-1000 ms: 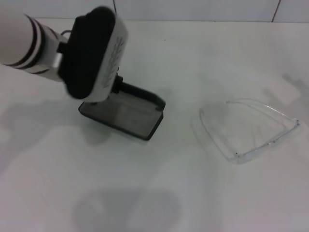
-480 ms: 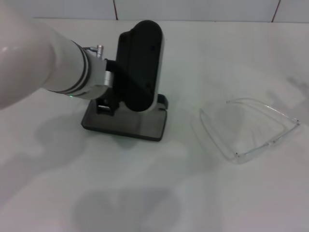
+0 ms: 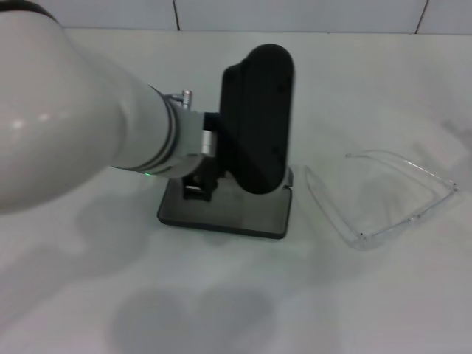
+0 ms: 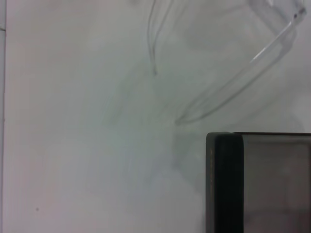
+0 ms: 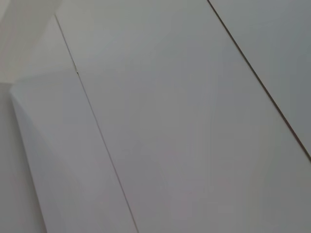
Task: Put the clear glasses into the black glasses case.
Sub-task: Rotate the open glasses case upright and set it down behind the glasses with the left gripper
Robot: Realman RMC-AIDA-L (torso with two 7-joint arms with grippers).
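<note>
The black glasses case (image 3: 237, 218) lies open on the white table, grey lining up, partly covered by my left arm. My left gripper (image 3: 198, 187) reaches down onto the case's rear edge. Its dark fingers appear shut on that edge, though the black wrist housing (image 3: 258, 118) hides most of them. The clear glasses (image 3: 399, 223) lie on the table to the right of the case, a short gap away, temple arms unfolded. In the left wrist view a corner of the case (image 4: 223, 184) shows, with the glasses (image 4: 233, 92) just beyond it. My right gripper is out of view.
The white table (image 3: 221, 310) stretches on all sides of the case and glasses, with a tiled wall (image 3: 295, 15) behind it. The right wrist view holds only pale panels (image 5: 170, 121) with thin seams.
My left arm has swung to the right and toward me, and the case has slid with it, ending closer to the glasses. The glasses have stayed where they were.
</note>
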